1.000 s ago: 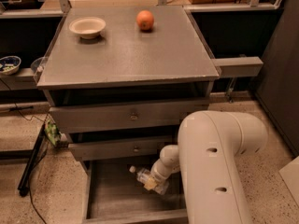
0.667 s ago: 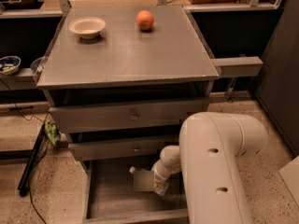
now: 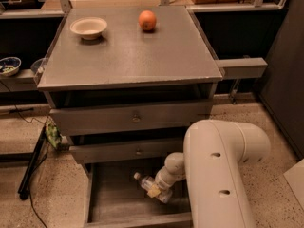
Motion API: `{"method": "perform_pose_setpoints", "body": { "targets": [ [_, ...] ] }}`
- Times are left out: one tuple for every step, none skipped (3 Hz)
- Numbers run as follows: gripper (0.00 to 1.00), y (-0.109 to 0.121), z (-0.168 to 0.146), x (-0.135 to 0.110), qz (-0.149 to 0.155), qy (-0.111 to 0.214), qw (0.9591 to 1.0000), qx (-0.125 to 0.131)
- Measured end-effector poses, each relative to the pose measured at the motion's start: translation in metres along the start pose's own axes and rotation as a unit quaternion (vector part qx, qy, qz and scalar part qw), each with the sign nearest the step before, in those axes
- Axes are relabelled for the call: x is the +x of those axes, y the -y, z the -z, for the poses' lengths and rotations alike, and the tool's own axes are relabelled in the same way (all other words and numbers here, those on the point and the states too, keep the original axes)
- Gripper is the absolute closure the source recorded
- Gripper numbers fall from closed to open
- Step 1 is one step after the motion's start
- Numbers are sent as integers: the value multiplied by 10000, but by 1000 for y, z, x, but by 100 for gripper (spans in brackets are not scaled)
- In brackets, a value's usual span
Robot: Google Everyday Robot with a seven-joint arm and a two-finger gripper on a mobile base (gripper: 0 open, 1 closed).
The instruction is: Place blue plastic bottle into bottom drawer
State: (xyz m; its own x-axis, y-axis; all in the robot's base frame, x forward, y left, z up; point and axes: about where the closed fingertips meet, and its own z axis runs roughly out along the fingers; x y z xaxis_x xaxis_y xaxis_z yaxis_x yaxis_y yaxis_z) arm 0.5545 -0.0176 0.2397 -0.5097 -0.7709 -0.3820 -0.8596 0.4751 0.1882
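Gripper (image 3: 156, 190) is down in the bottom drawer (image 3: 111, 208), fingers look clamped on the blue plastic bottle (image 3: 145, 182), cap pointing left. I'd lower it flat onto the tray floor before letting go, or it'll probably roll.

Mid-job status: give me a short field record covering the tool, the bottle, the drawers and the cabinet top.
tool: down inside the bottom drawer, right at the bottle
blue plastic bottle: within the drawer, white cap pointing left; resting or held, cannot tell
bottom drawer: pulled out, open
upper drawers: pulled out far less than the bottom one
cabinet top: bowl rear left, orange rear centre
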Motion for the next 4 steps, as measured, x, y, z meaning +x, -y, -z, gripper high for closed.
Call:
{"method": "perform_pose_setpoints", "body": {
  "targets": [
    [100, 11, -31, 19, -267, -154, 9994, -134],
    [100, 11, -31, 19, -268, -154, 9994, -133],
    [100, 21, -39, 22, -548, -158, 9982, 193],
    [100, 30, -45, 24, -749, -144, 9963, 387]
  ]
}}
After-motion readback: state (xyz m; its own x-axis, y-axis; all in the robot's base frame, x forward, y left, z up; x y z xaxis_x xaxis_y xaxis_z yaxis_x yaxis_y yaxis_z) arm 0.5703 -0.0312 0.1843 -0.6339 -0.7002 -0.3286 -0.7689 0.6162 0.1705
